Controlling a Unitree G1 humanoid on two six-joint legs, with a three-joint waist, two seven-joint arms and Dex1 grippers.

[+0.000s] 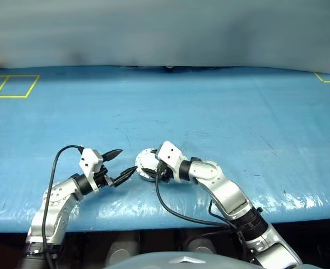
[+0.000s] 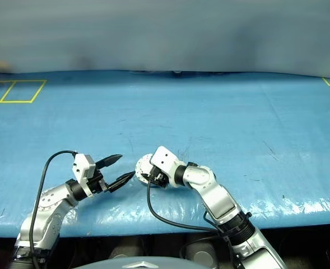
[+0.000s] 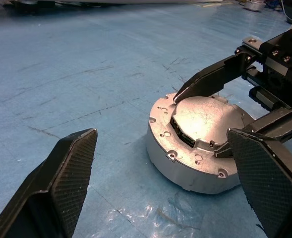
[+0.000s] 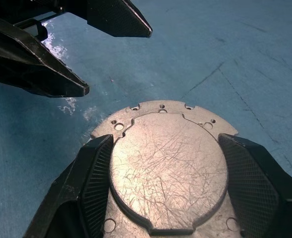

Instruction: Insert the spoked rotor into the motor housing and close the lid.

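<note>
Near the front edge of the blue table (image 1: pixel 221 112), close before the robot, sits the housing (image 3: pixel 195 148), lid (image 4: pixel 168 166) already down on it. Rotor not visible; judged to be inside, since the lid lies flush.

Right gripper (image 4: pixel 165 178): fingers either side of the raised lid disc, pads against its rim, so pinching the lid. Left gripper (image 1: pixel 118 164): fingers spread wide, empty, tips just beside the housing, not touching.

Handling, as judged:
- Housing is a squat metal puck, thick-walled. Likely heavy for its size and quite rigid; no give under the pads.
- Smooth metal on a glossy plastic-looking table cover: could slide if pushed from one side. Brace from the opposite side or press straight down.
- Best hold: across the round wall, or across the lid's raised disc as the right gripper has it. The flange is thin and would be a poor purchase.

Materials and shapes:
- Lid face is dull silver, finely scratched in all directions, with a stepped outline and a notch.
- Flange ring carries small screw holes around it.
- Gripper pads are black with a cross-hatched texture.
- Table cover is blue, scuffed with dark lines, wrinkled and shiny at the near edge.
</note>
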